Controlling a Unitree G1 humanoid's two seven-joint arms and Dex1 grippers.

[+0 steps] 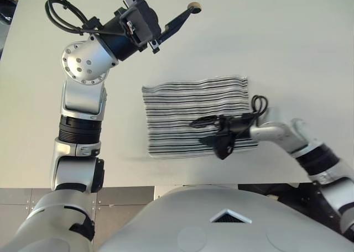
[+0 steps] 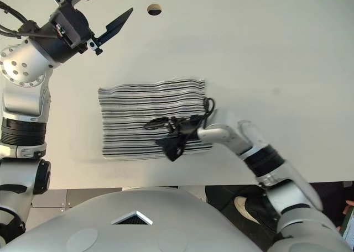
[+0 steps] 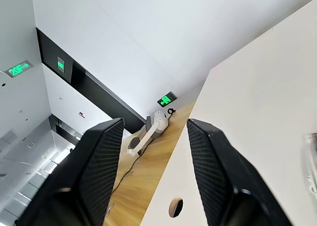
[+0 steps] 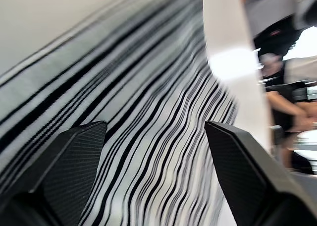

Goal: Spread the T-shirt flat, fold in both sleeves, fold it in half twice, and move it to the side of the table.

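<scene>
Folded T-shirt by the counter's near edge.
The right fingers, over it, and left fingers are spread, empty.

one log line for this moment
shirt: folded rectangle, mid table | right pincer: open, over shirt's near half | left pincer: open, empty, raised over far table

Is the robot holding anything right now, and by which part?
Nothing. The left gripper is open in the air; the right gripper is open over the folded T-shirt.
</scene>
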